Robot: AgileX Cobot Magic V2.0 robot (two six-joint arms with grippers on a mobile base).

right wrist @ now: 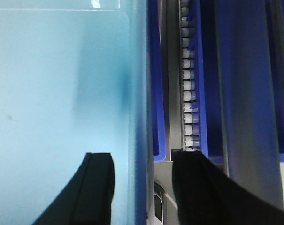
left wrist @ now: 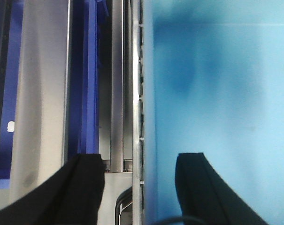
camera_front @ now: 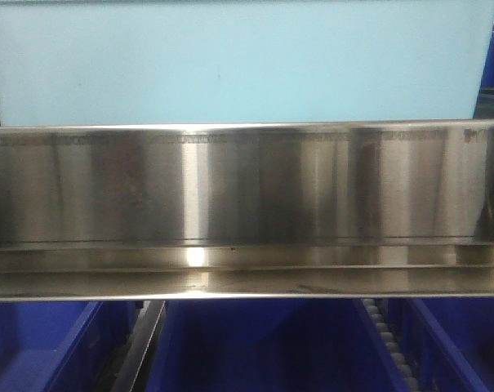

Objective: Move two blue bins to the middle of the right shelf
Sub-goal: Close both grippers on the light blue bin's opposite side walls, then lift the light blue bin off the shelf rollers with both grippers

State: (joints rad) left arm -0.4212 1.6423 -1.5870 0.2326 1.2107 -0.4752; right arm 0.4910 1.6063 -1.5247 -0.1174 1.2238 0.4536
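Nearest the lens, the left hand (left wrist: 142, 157) has its black fingers spread astride the left wall of a large pale sky-blue plastic bin (camera_front: 238, 61), one finger outside and one inside, neither plainly touching. That bin stands just behind the broad brushed stainless-steel front rail (camera_front: 247, 188) of the shelf tier, so I judge it at or nearly in place; its base is hidden. Likewise the right hand (right wrist: 144, 154) is spread over the right wall. No second pale bin shows, so it is probably left to do. Dark royal-blue bins (camera_front: 255, 351) crowd the tier below, and a white roller track (right wrist: 188, 93) runs just beside the right wall.
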